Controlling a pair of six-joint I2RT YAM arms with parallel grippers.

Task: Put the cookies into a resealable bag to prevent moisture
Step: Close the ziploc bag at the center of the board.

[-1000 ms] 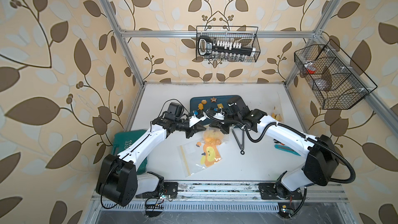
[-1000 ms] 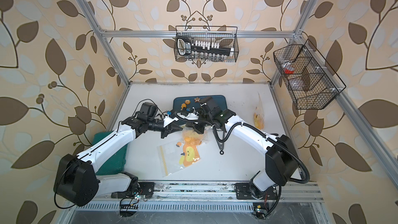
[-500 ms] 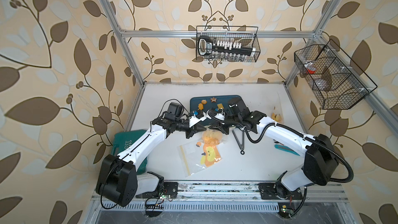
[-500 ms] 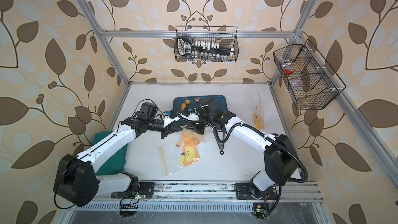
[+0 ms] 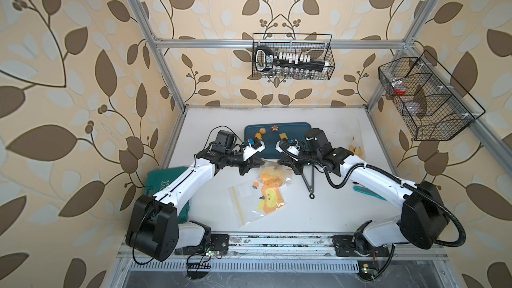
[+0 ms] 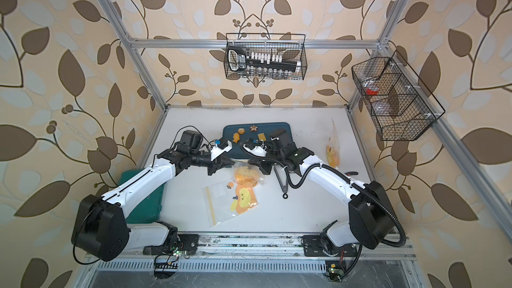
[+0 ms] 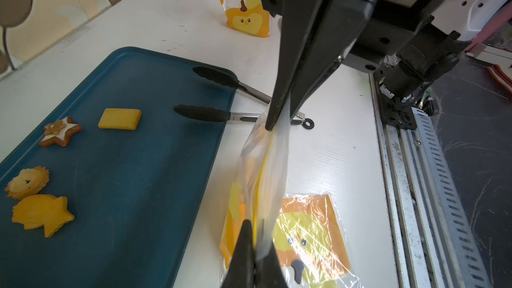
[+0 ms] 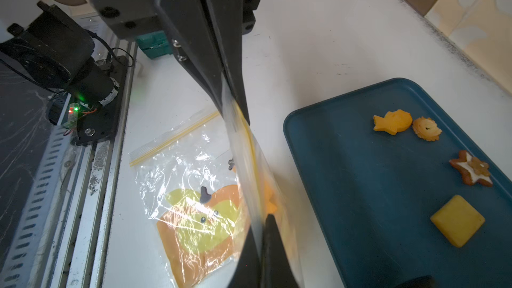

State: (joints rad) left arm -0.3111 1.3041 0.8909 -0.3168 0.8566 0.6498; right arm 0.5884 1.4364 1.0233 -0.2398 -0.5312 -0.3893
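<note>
Left gripper (image 7: 253,227) is clamped on one edge of the bag (image 7: 263,167). Right gripper (image 7: 277,124) is narrow, pinching the other edge. The bag hangs between them, centre of frame. Four cookies (image 7: 41,213) sit on the tray (image 7: 138,203), left side; some orange ones seem already bagged.

Risks:
- Film is slick, so either pinch could slip and drop the bag onto the spare bag (image 7: 310,234).
- Pulling apart could twist the mouth shut.
- Tongs (image 7: 210,113) lie free, and I have no hand spare.
</note>
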